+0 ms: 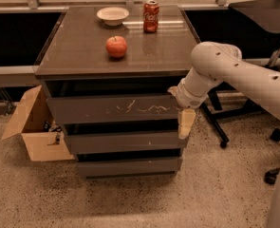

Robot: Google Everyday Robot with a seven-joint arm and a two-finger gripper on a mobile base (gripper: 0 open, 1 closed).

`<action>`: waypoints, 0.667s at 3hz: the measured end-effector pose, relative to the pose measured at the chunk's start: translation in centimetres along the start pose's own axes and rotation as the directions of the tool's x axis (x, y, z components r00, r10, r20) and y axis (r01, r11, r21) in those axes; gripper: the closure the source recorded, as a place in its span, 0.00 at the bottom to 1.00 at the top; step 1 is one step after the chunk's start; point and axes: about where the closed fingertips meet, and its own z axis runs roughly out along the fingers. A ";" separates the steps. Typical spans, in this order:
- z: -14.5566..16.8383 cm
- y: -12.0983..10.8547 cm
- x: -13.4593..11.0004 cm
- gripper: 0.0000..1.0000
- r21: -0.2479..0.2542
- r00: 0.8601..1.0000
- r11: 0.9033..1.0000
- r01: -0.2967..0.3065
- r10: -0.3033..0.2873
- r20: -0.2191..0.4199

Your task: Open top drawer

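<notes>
Top drawer (113, 109), the tallest of the three grey-brown fronts and the one scrawled with pale scratches, sits directly under the cabinet top (78, 61). It looks fully closed, its face in line with the two shorter fronts below. It has no handle, which likely explains the gripper's position. The gripper (186, 123) hangs at the drawer's right end, its pale tip pointing down past the lower right corner and across the end of the middle drawer (125, 141). From there it could catch the side edge or the dark gap above the front.

Contact is hard to judge from this angle. The gripper seems to be touching or just beside the corner, and it is fully open. The white arm (244, 75) reaches in from the right, so the space in front of the top drawer is free for it to slide out.

On the cabinet top, a red apple (116, 46) rests near the middle. A Coca-Cola can (151, 16) and a small white bowl (113, 15) stand near the back edge. All three are back from the front lip, so a pull should not disturb them.

An open cardboard box (32, 129) sits on the floor to the left, beside the cabinet and out of the drawer's path. An office chair (260, 13) stands behind the arm on the right.
</notes>
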 end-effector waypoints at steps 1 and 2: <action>1.0 -1.4 0.2 0.00 0.033 1.000 0.999 0.026 -0.026 -0.001; 2.4 -3.1 0.3 0.00 0.065 0.998 0.997 0.046 -0.048 0.029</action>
